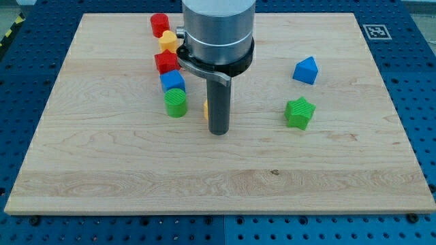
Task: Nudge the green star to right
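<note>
In the camera view, the arm is coming down from the view's top over the wooden desk (pixel 102 177), and my tip (pixel 218 133) is resting on the board near its middle. There are no fingers on this rig, just the bare rod, so nothing is being held; any work here has to be done by pushing.

The green star (pixel 300 112) is sitting well apart from the tip, off to the view's right and a touch higher. That placement looks sensible: the tip is standing on the star's left side, which is the side it needs to press from to send it rightward. The path between them is lying open.

Behind the rod, a yellow block (pixel 206 109) is peeking out, mostly hidden, so its shape cannot be told. To the left, a column is running up the board: a green cylinder (pixel 176 103), a blue block (pixel 172 82), a red block (pixel 165 62), a yellow block (pixel 167 41) and another red block (pixel 159 24). A blue block (pixel 306 70) is sitting above the star, clear of a rightward push.
</note>
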